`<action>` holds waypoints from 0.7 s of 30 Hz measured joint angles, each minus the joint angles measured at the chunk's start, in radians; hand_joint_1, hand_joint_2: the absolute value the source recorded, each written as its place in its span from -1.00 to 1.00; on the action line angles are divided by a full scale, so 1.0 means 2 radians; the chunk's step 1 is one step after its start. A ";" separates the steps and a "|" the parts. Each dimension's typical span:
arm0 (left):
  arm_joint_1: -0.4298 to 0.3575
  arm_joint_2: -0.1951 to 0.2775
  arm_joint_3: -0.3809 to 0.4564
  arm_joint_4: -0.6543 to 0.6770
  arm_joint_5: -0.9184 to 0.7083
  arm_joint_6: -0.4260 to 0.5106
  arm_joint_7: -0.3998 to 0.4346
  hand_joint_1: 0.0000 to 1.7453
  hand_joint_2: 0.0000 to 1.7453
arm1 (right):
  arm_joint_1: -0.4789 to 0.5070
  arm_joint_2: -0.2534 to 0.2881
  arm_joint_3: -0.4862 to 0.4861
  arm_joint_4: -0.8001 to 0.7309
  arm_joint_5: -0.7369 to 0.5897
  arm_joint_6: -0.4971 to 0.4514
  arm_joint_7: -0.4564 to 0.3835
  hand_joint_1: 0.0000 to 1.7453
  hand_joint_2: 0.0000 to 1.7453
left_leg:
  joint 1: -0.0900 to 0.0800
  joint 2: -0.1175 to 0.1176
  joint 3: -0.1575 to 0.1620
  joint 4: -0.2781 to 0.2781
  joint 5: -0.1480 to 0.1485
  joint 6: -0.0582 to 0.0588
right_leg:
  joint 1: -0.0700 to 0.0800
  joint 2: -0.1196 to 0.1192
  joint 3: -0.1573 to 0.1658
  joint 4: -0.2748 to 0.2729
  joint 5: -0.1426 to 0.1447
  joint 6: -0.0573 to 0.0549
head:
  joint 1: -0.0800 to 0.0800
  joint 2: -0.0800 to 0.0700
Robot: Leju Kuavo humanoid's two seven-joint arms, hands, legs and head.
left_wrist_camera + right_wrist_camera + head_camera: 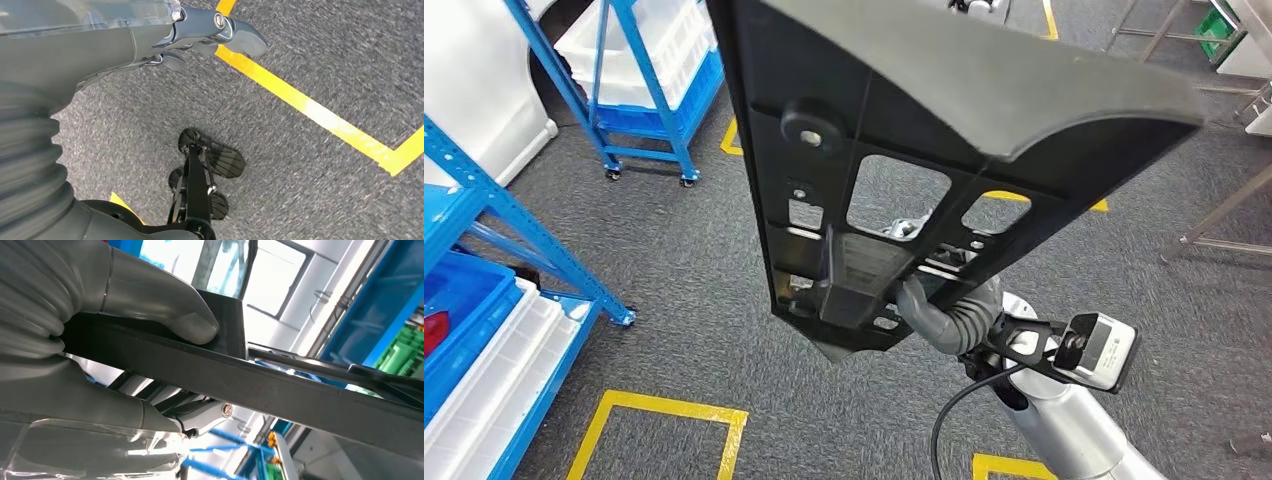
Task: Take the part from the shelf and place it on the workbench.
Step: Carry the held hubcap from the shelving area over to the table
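Note:
The part [894,150] is a long black plastic panel with several cut-outs, raised close in front of the head camera and tilted. My right hand [944,315] grips it near its lower narrow end. In the right wrist view the grey thumb [165,310] presses on one face of the panel's edge [310,390], with the other fingers [200,417] underneath. My left hand [210,30] hangs above the grey carpet, its dark fingers loosely extended and holding nothing.
A blue shelf rack [494,215] with a blue bin [459,300] stands at the left. A blue wheeled cart [639,75] with white bins is behind it. Metal table legs [1219,215] are at the right. Yellow tape [659,410] marks the carpet.

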 joint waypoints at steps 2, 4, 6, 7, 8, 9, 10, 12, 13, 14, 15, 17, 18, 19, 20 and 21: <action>-0.001 0.000 0.000 0.000 0.000 0.000 0.001 -1.00 1.00 | 0.001 0.000 -0.001 0.000 0.000 0.001 0.000 1.00 1.00 | 0.001 0.006 0.002 0.000 -0.002 -0.005 | -0.001 0.010 0.001 -0.003 0.002 -0.004 | 0.000 0.000; -0.001 0.000 0.000 0.000 0.000 0.000 0.002 -1.00 1.00 | -0.001 0.000 -0.001 0.000 0.000 0.002 0.000 1.00 1.00 | 0.002 -0.007 -0.004 0.018 -0.017 -0.009 | -0.004 0.018 0.004 -0.009 0.005 -0.010 | -0.001 0.000; 0.000 0.000 0.000 0.000 0.002 0.000 0.002 -1.00 1.00 | -0.002 0.001 -0.001 0.000 0.000 0.003 -0.001 1.00 1.00 | 0.003 -0.026 -0.031 0.077 -0.047 -0.011 | -0.004 0.026 0.006 -0.012 0.006 -0.014 | -0.003 0.000; 0.001 0.000 0.001 0.000 0.003 -0.001 0.002 -1.00 1.00 | -0.003 0.001 -0.001 0.000 -0.001 0.004 0.000 1.00 1.00 | 0.003 -0.031 -0.049 0.112 -0.060 -0.012 | -0.004 0.031 0.006 -0.011 0.006 -0.014 | -0.004 0.000; 0.002 0.000 0.001 0.000 0.004 -0.002 0.002 -1.00 1.00 | -0.003 0.001 -0.001 0.000 -0.001 0.005 0.001 1.00 1.00 | 0.003 -0.033 -0.063 0.138 -0.066 -0.013 | -0.004 0.037 0.006 -0.010 0.006 -0.015 | -0.004 0.000; 0.002 0.001 0.002 0.000 0.005 -0.004 0.002 -1.00 1.00 | -0.004 0.001 -0.001 0.000 -0.002 0.005 0.002 1.00 1.00 | 0.004 -0.034 -0.070 0.146 -0.062 -0.013 | -0.004 0.043 0.006 -0.009 0.005 -0.014 | -0.004 0.000; 0.002 0.001 0.002 0.000 0.006 -0.006 0.001 -1.00 1.00 | -0.005 0.001 -0.001 0.000 -0.003 0.006 0.003 1.00 1.00 | 0.004 -0.035 -0.067 0.135 -0.049 -0.014 | -0.004 0.049 0.006 -0.007 0.004 -0.014 | -0.004 0.000; 0.002 0.001 0.002 0.000 0.007 -0.011 0.000 -1.00 1.00 | -0.009 0.001 -0.001 -0.001 -0.004 0.004 0.008 1.00 1.00 | 0.007 -0.046 -0.041 0.069 -0.011 -0.014 | -0.006 0.061 0.006 -0.002 0.001 -0.010 | -0.004 0.000; 0.001 0.001 0.003 0.000 0.007 -0.013 -0.001 -1.00 1.00 | -0.012 0.002 -0.001 -0.001 -0.005 0.003 0.010 1.00 1.00 | 0.008 -0.054 -0.028 0.040 0.001 -0.013 | -0.006 0.066 0.005 0.002 -0.001 -0.008 | -0.004 0.000; 0.001 0.001 0.004 0.000 0.008 -0.014 -0.001 -1.00 1.00 | -0.014 0.002 -0.001 -0.002 -0.005 0.002 0.012 1.00 1.00 | 0.009 -0.061 -0.019 0.020 0.006 -0.012 | -0.006 0.071 0.003 0.005 -0.002 -0.005 | -0.004 0.000; 0.000 0.001 0.005 0.000 0.008 -0.015 -0.001 -1.00 1.00 | -0.016 0.002 0.000 -0.002 -0.006 0.000 0.013 1.00 1.00 | 0.008 -0.065 -0.016 0.013 0.006 -0.010 | -0.007 0.075 0.001 0.006 -0.002 -0.002 | -0.004 0.000; -0.001 0.001 0.006 0.000 0.008 -0.016 0.000 -1.00 1.00 | -0.017 0.002 0.000 -0.003 -0.008 -0.003 0.014 1.00 1.00 | 0.007 -0.058 -0.016 0.011 0.007 -0.004 | -0.008 0.081 -0.002 0.006 0.000 0.003 | -0.004 0.000; -0.002 0.001 0.007 0.000 0.008 -0.015 0.000 -1.00 1.00 | -0.018 0.002 0.000 -0.003 -0.010 -0.004 0.014 1.00 1.00 | 0.007 -0.054 -0.015 0.008 0.009 0.000 | -0.009 0.077 -0.004 0.008 -0.002 0.006 | -0.004 0.000; -0.003 0.001 0.008 0.000 0.008 -0.015 0.001 -1.00 1.00 | -0.020 0.002 0.000 -0.003 -0.012 -0.006 0.015 1.00 1.00 | 0.007 -0.049 -0.014 0.006 0.011 0.003 | -0.008 0.067 -0.009 0.018 -0.009 0.008 | -0.004 0.000; -0.004 0.001 0.008 0.000 0.007 -0.015 0.002 -1.00 1.00 | -0.022 0.002 0.001 -0.003 -0.014 -0.007 0.014 1.00 1.00 | 0.007 -0.044 -0.014 0.004 0.012 0.006 | -0.008 0.055 -0.019 0.039 -0.021 0.010 | -0.003 0.000; -0.004 0.001 0.009 0.000 0.007 -0.014 0.002 -1.00 1.00 | -0.024 0.001 0.002 -0.003 -0.015 -0.009 0.014 1.00 1.00 | 0.006 -0.039 -0.014 0.003 0.012 0.007 | -0.009 0.043 -0.034 0.071 -0.037 0.012 | -0.002 0.000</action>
